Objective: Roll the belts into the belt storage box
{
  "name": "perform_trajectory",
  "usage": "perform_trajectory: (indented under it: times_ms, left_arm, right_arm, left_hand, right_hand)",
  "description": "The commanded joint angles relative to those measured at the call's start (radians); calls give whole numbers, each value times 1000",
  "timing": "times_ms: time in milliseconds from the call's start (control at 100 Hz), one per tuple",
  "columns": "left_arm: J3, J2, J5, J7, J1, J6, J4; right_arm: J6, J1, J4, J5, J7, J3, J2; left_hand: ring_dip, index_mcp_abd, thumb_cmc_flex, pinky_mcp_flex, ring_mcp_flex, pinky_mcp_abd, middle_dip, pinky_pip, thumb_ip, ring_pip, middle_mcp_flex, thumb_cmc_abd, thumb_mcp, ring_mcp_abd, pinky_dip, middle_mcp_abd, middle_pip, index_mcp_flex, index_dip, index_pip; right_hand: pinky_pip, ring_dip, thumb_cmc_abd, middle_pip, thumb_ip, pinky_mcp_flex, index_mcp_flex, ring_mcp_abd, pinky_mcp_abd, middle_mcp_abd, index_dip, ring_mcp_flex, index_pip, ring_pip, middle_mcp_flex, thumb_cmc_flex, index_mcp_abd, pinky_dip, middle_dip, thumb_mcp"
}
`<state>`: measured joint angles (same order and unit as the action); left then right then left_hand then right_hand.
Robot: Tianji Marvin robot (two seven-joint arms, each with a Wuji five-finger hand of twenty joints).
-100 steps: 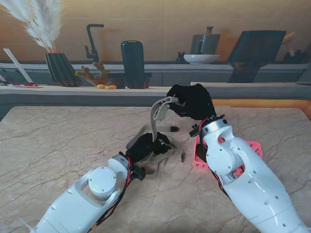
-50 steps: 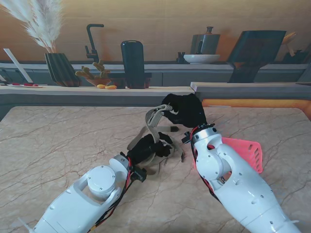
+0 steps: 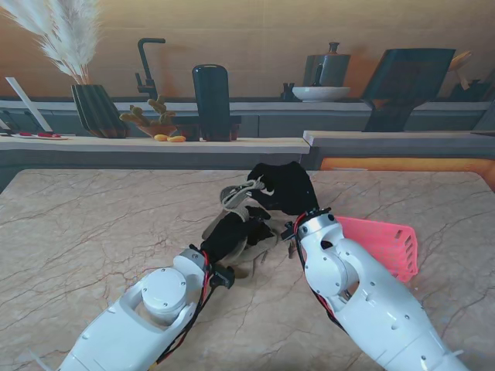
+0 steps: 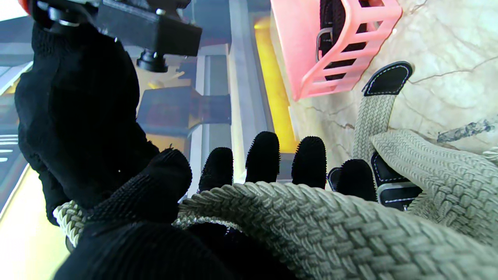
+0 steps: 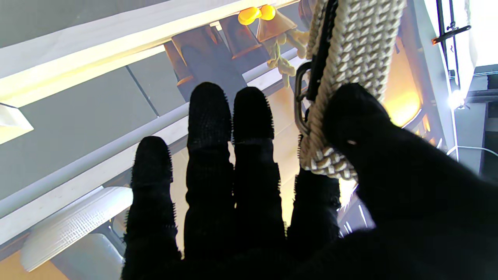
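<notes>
Fingers (image 3: 271,185) of the right hand (image 3: 282,188) pinch the beige belt (image 3: 236,199) above the left hand (image 3: 230,234), which is part open with the belt running through it. Left wrist: pink box (image 4: 311,46) lies nearby. Right wrist: thumb clamps braid; winding should stay tight.

Left of table: bare marble table (image 3: 93,224) is lying open for a hand.
Centre: the braided belt (image 3: 246,232) and both hands are crowding it.
Right: the pink box (image 3: 383,243) is standing just beside the right arm (image 3: 363,297), narrowing passage.
</notes>
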<state>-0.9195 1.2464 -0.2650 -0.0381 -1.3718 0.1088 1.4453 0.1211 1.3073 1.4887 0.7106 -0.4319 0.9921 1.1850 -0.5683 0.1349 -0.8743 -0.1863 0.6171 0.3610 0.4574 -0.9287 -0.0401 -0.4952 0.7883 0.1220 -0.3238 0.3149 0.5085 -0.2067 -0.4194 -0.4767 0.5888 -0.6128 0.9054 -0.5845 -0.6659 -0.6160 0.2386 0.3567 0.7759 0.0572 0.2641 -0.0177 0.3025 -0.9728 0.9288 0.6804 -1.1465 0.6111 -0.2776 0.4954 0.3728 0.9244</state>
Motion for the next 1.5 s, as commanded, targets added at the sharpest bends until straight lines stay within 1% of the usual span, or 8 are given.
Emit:
perform_trajectory:
  times_ms: [0,50,200,350,500,640,940,1490]
  left_arm:
    - [-4,11,-4,-13,-11,7,15]
    - [-7,13,-5,-23,-14,11,18]
    - [-10,13,6,-33,-17,30,19]
    - [-7,5,21,-10,-9,60,4]
    - [1,2,46,-1,5,98,-24]
    - [3,2,59,-3,11,123,-38]
    - [-9,6,51,-25,2,136,-33]
    - [-18,18,-8,-53,-17,131,-3]
  right_arm:
    - [13,25,-10,6,0,-9,1]
    - [19,30,-16,12,-1,-11,-1]
    - [26,31,-35,5,2,-21,0]
    - [21,24,-50,-7,4,-29,3]
    - [18,27,-45,-16,4,-22,4]
    - [24,34,-38,-14,6,-12,2]
    - [56,32,-57,-8,8,-29,0]
    - [104,6,-95,4,44,-73,-9]
  left_hand:
    - [15,-68,3,2,-22,-33,-13,10,-24,19,-32,-58,53,-44,16,40,26,24,-5,31]
    - [11,-72,-37,1,-23,-37,-21,14,-2,18,-41,-75,127,-48,23,45,25,34,-5,40]
    - [8,-81,-62,-4,-22,-47,-23,8,-18,12,-73,-76,142,-61,28,63,31,73,-10,47]
    - [21,-73,152,-1,-39,-47,-45,26,51,44,-117,-19,-6,-67,26,69,61,96,-63,93]
    - [33,-72,223,2,-54,-38,-61,51,26,77,-165,103,36,-88,17,76,93,131,-89,140]
    - [42,-55,366,5,-71,-22,-74,89,6,115,-200,192,95,-88,11,72,118,155,-123,200]
    - [54,-51,458,24,-119,-11,-99,148,-31,166,-277,221,97,-96,6,71,161,215,-180,279]
    - [50,-66,454,20,-97,-56,-85,186,-32,169,-250,212,55,-133,10,97,127,247,-158,214]
  right_hand:
    - [32,12,80,-24,-37,-21,51,-3,27,-11,19,30,142,19,12,64,-40,-24,-14,22]
    - [32,13,81,-25,-36,-22,50,-5,27,-9,18,31,142,18,12,62,-42,-25,-14,21]
    - [32,16,83,-24,-35,-24,48,-7,24,-4,19,36,143,16,14,59,-52,-28,-17,20]
    - [33,17,83,-23,-35,-25,46,-7,23,-2,19,37,145,15,14,58,-55,-31,-18,19]
    - [34,19,83,-23,-35,-25,45,-10,22,-1,19,38,145,14,14,58,-57,-32,-18,18]
    - [34,19,85,-23,-34,-24,44,-13,19,2,19,38,146,14,15,57,-61,-34,-18,17]
    - [32,22,85,-22,-34,-28,43,-17,18,4,18,42,148,12,16,55,-75,-37,-19,15]
    - [25,-1,75,-66,-30,-51,36,-7,13,-28,17,94,140,46,81,34,-126,-39,29,5]
